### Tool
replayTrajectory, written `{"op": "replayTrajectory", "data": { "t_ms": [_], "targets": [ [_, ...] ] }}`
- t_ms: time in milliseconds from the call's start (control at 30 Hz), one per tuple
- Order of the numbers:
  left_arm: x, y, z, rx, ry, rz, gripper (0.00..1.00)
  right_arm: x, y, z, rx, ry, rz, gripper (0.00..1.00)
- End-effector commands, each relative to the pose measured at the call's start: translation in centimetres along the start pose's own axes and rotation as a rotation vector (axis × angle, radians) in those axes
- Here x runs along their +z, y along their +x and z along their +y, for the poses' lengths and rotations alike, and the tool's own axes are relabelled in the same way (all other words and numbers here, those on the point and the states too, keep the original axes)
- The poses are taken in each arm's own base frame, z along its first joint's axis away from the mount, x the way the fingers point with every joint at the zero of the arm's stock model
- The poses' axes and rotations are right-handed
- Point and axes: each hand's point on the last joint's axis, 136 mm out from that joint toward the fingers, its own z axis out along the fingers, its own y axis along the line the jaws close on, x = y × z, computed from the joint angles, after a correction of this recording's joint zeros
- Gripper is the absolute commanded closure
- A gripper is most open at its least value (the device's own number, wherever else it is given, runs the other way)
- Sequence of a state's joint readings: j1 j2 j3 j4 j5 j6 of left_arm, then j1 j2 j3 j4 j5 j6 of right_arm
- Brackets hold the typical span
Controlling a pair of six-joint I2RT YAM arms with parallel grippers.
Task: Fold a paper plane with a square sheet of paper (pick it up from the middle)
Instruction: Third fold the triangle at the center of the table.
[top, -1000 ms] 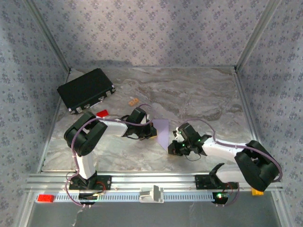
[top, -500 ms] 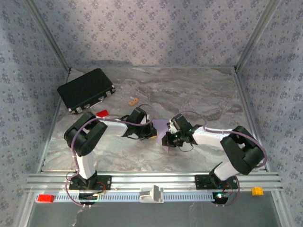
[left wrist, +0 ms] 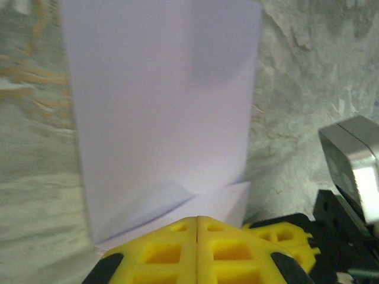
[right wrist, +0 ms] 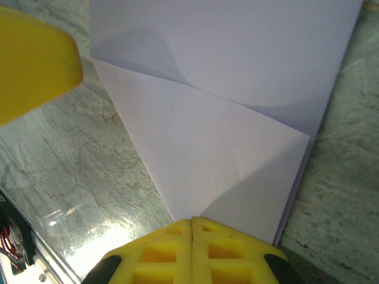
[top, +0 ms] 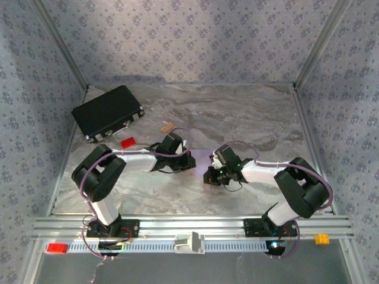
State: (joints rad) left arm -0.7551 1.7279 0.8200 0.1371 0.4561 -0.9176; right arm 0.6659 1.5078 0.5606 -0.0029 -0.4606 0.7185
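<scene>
Though folded into a narrow oblong, the square sheet of paper point(left wrist: 160, 106) lies flat mid-worktop point(top: 249, 118), its long axis running away from the left pincer point(left wrist: 197, 228). That pincer and the right pincer point(right wrist: 192, 229) are each pressed together, tips at the sheet's edges.

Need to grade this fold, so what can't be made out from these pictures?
Top external: the square sheet of paper is mostly covered by the left gripper and right gripper; its creases too small to read.
Left wrist: the sheet's far edge is cut off by the frame top; its near edge hides behind the shut fingers, pinched or pressed unclear.
Right wrist: same at its fingers; a blurred yellow shape at upper left is the left gripper's finger.
</scene>
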Motion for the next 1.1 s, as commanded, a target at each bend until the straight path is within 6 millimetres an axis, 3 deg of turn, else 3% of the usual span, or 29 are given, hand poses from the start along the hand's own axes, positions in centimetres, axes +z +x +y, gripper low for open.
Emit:
{"op": "replayTrajectory", "data": {
  "t_ms": [0,133,267,567,733,900,1067],
  "targets": [
    [0.4,0.8,-1.0,0.014,0.03,0.021,0.94,0.5,2.1,-3.5,0.063,0.127,0.046,0.95],
    [1.7,1.8,-0.5,-0.002,0.014,0.06,0.96,0.5,2.1,-3.4,0.062,0.125,0.045,0.95],
    [2.4,2.4,1.4,-0.033,-0.035,0.081,0.97,0.5,2.3,-3.6,0.065,0.13,0.049,0.95],
    [1.2,0.5,5.3,-0.078,-0.086,0.035,0.98,0.4,2.8,-4.1,0.06,0.14,0.061,0.96],
    [0.2,-0.7,5.6,-0.07,-0.072,-0.002,0.98,0.5,2.9,-4.1,0.06,0.137,0.063,0.97],
    [-1.0,-1.4,4.5,-0.047,-0.029,-0.066,0.97,0.1,2.3,-3.4,0.036,0.117,0.05,0.97],
    [-1.9,-1.5,4.3,-0.04,-0.027,-0.095,0.97,-0.5,1.1,-1.5,-0.034,0.065,0.012,0.94]
  ]
}}
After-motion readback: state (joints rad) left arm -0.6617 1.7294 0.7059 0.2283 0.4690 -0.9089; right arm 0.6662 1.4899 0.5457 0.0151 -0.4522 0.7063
